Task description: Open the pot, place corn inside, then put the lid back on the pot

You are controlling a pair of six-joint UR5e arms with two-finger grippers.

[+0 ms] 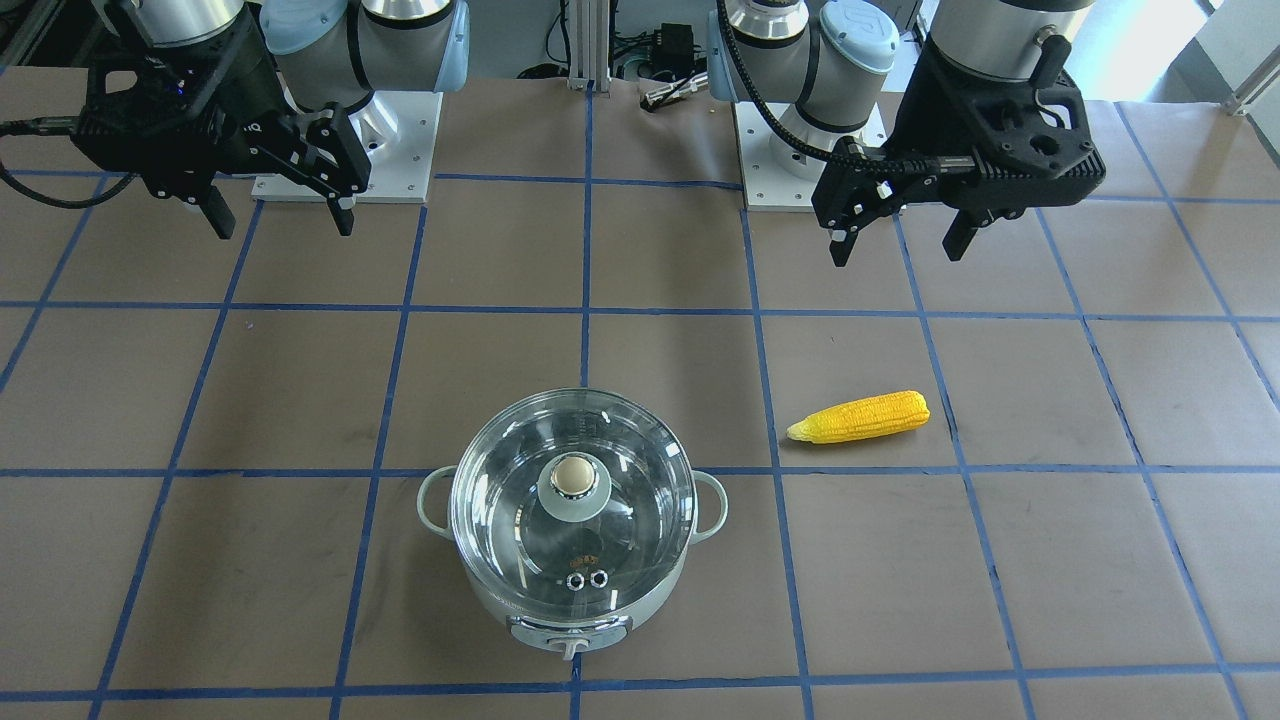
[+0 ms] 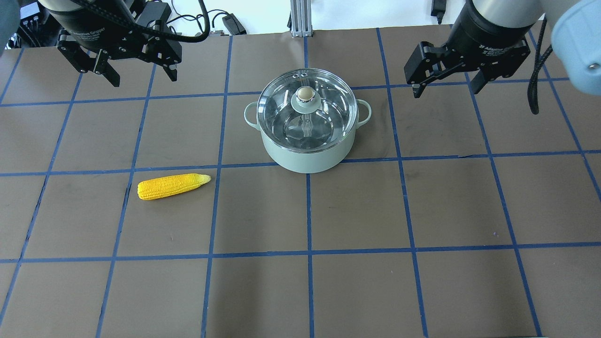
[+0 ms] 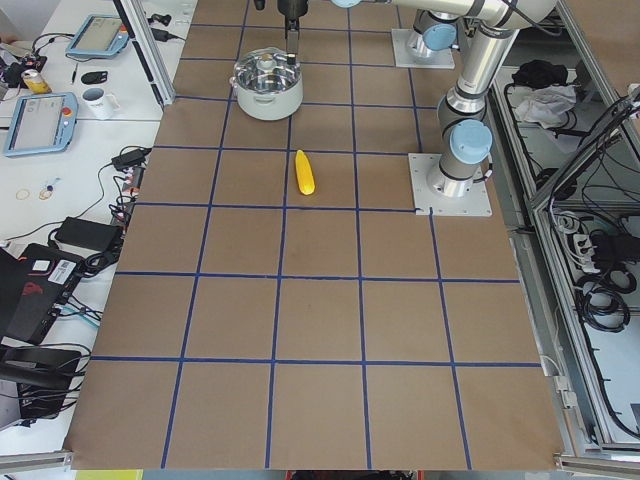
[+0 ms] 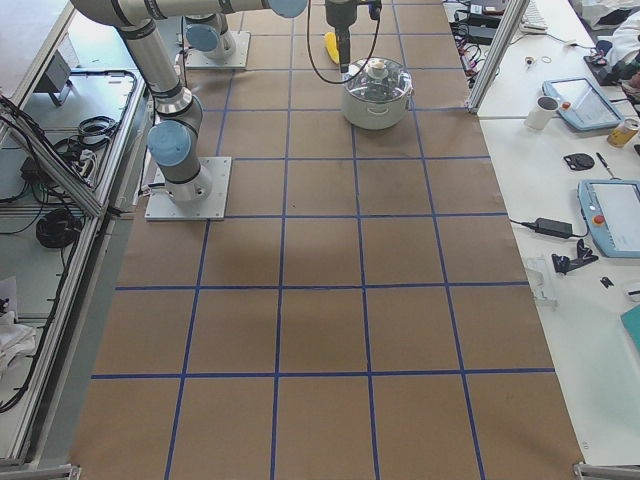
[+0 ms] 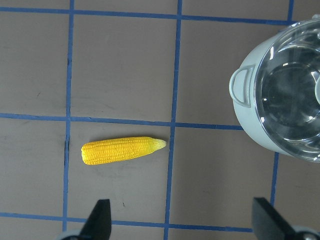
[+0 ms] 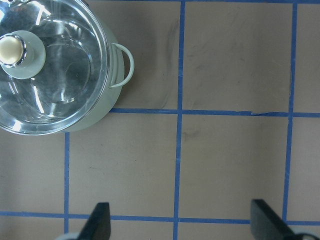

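Observation:
The pale mint pot (image 2: 305,162) stands at the far middle of the table, its glass lid (image 2: 281,112) seated on it, with the beige knob (image 2: 305,94) on top. The yellow corn (image 2: 173,186) lies flat on the table, nearer the robot and to the pot's left, its pointed tip toward the pot. My left gripper (image 2: 144,80) is open and empty, hanging high over the table; its wrist view shows the corn (image 5: 122,150) and the pot (image 5: 250,127) below. My right gripper (image 2: 446,91) is open and empty, to the right of the pot; its wrist view shows the lid (image 6: 60,80).
The table is covered in brown paper (image 2: 357,206) with a blue tape grid. The two arm bases (image 1: 345,150) stand at the robot's edge. Tablets, a mug and cables (image 3: 60,110) lie on a side bench beyond the far edge.

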